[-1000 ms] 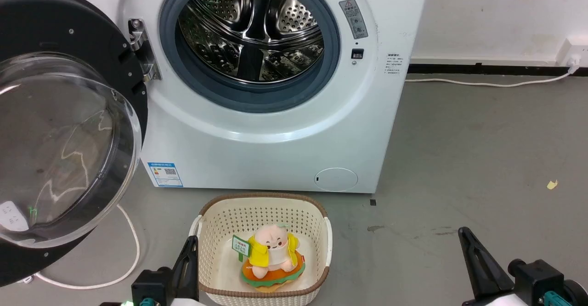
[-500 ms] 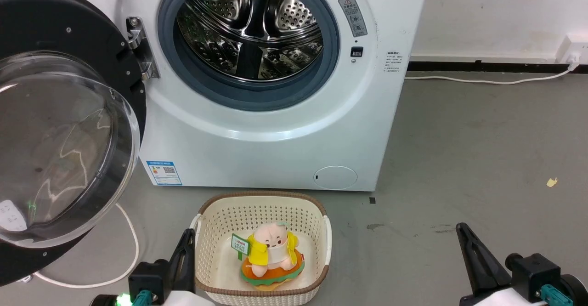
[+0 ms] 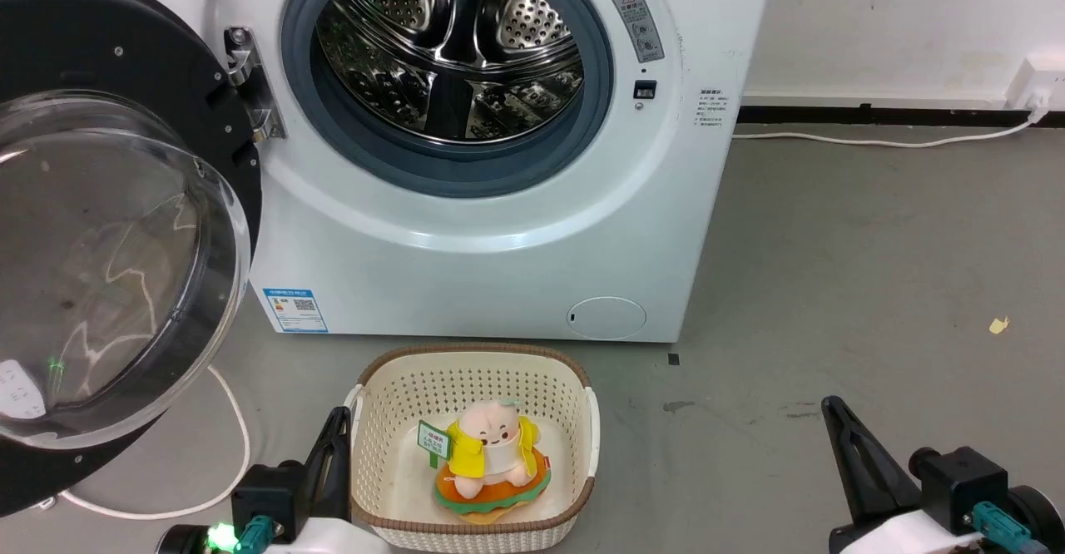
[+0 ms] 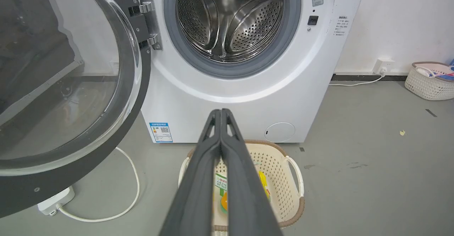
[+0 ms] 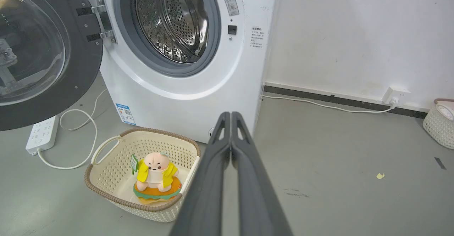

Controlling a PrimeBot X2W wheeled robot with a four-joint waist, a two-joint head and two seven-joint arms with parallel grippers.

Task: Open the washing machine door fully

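Note:
The washing machine door [image 3: 100, 38], glossy black with a bulging clear glass bowl, stands swung open to the left on its hinge [image 3: 245, 80]. It also appears in the wrist views [image 4: 64, 87] [image 5: 32, 51]. The white washing machine [image 3: 466, 246] shows its grey-rimmed opening and steel drum [image 3: 449, 46]. My left gripper [image 3: 337, 421] is shut and empty, low beside the basket and apart from the door; its fingertips [image 4: 220, 112] meet. My right gripper [image 3: 832, 411] is shut and empty too, over bare floor at the lower right, fingertips [image 5: 231, 115] together.
A cream perforated basket [image 3: 474, 353] holding a plush toy [image 3: 491, 462] sits on the floor before the washer. A white cable [image 3: 237, 446] and power strip [image 5: 40, 133] lie under the open door. A second basket [image 4: 429, 80] stands by the right wall.
The whole head picture has slid slightly upward, so the camera moved. The door keeps the same open angle, and both grippers stay shut and low.

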